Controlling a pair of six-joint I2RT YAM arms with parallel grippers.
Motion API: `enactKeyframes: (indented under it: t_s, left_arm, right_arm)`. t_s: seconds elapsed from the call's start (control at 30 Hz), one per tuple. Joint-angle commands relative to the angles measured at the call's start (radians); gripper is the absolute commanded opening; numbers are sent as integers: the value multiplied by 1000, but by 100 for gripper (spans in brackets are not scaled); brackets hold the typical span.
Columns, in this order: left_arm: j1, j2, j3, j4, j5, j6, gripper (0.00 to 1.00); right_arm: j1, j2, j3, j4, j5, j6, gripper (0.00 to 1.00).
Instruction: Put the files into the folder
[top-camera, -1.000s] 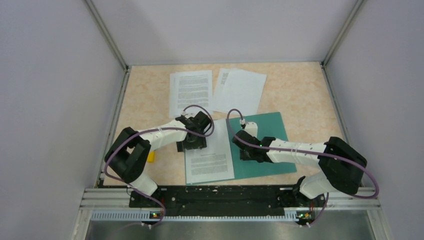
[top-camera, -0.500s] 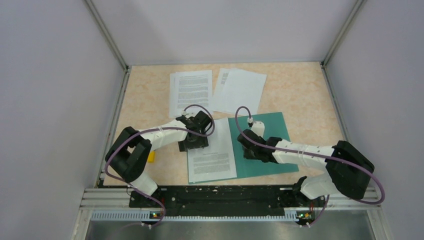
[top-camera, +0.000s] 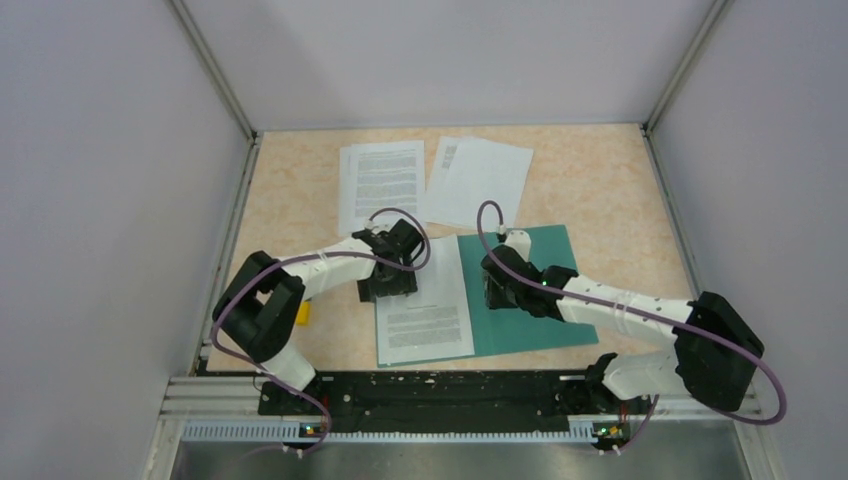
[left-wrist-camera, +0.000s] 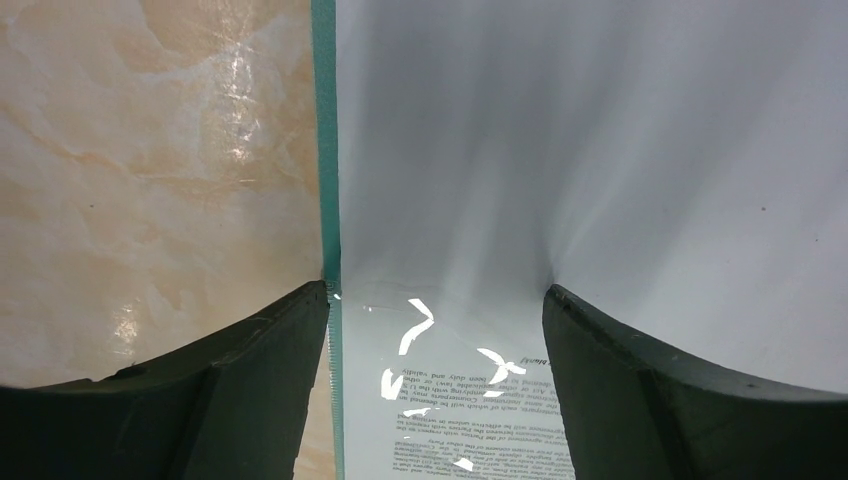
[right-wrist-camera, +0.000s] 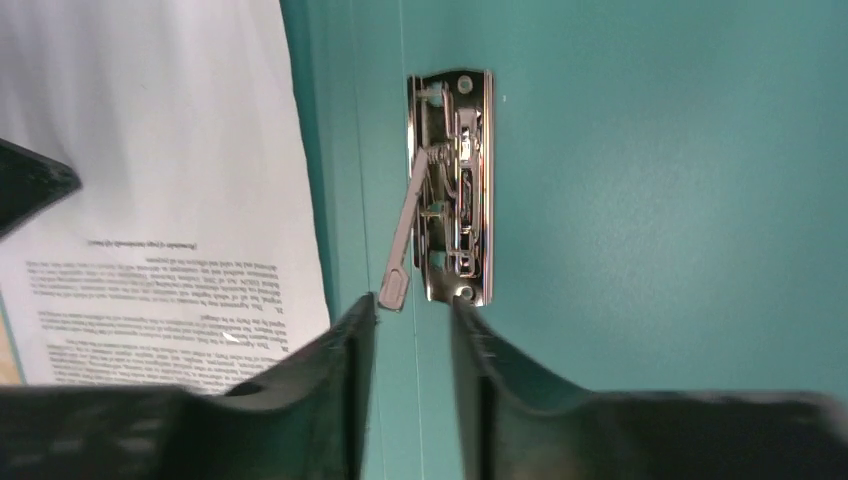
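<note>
One printed sheet (top-camera: 425, 310) lies on the left half of the open folder (top-camera: 520, 335). A thin teal strip shows along its left edge, and its right edge stops short of the metal clip (right-wrist-camera: 455, 190) at the spine. The other sheets (top-camera: 381, 183) (top-camera: 480, 180) lie close behind it, at the back of the table (top-camera: 610, 190).

The left gripper (left-wrist-camera: 437, 300) is spread wide and holds nothing, with its fingers straddling the sheet's left edge. The right gripper (right-wrist-camera: 412, 305) has its fingers parted by a narrow gap, also with nothing between them, and sits just below the tip of the clip's lever (right-wrist-camera: 403, 240).

The main risk is probably at the clip. The lever is thin and angled, so a pinch slightly off its tip could slide off, or could flip the clip shut before any paper is under it. A push from the left gripper could buckle the thin sheet rather than slide it, or drag the light folder along with it. The right arm above the folder might also catch the sheet's edge.

No brand or label shows on the folder or the clip. The sheet carries a short heading and blocks of small black print, too small to read.
</note>
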Motion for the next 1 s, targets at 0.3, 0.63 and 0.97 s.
enactKeyframes:
  t_s: [0.3,0.63,0.97]
  left_arm:
    - [7,-34,193,-87,-25,139,84]
    - [87,-74,301,1,56,173,85]
    - [280,93,507,230,186,276,91]
  right_arm:
    - [-246,-171,30,-12,-222,-128,49]
    - [-338,-110,12,151,-374,-140,41]
    - [-631,258,324,360,-436,-181,77]
